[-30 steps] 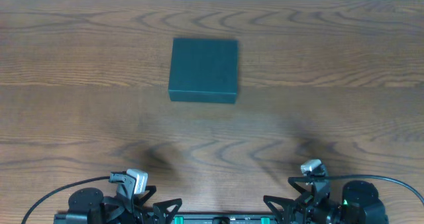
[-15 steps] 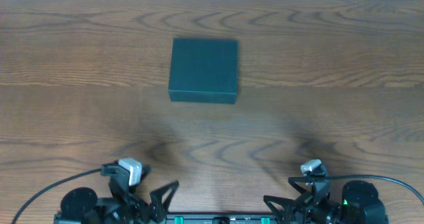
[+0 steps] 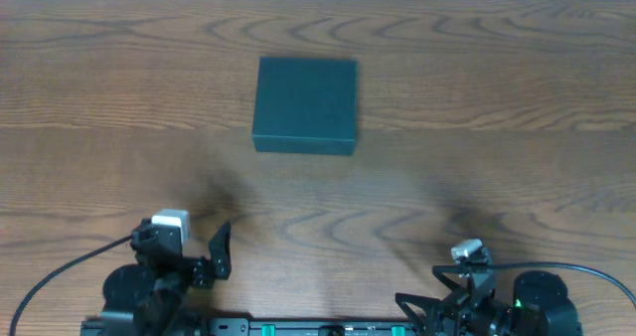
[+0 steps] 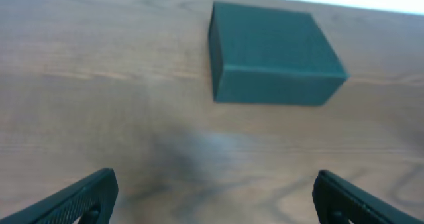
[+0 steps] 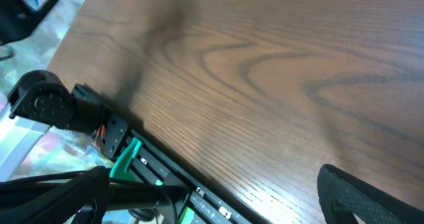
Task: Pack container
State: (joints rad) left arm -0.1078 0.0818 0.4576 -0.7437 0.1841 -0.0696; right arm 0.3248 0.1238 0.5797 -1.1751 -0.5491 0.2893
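Note:
The container is a dark green square box with its lid down, lying flat on the wooden table a little left of centre at the far side. In the left wrist view the container sits ahead and slightly to the right. My left gripper hovers near the front left, well short of the box; its jaws stand open with only bare wood between them. At the front right, my right gripper rests low by the base. It is open and holds nothing.
A black rail with green clips runs along the table's near edge under the right gripper. The left arm's base joint shows beyond it. Black cables loop out at both front corners.
My left arm has risen from its rest by the base and swung forward and left, its gripper now turned toward the container. The right arm and the container have not moved.

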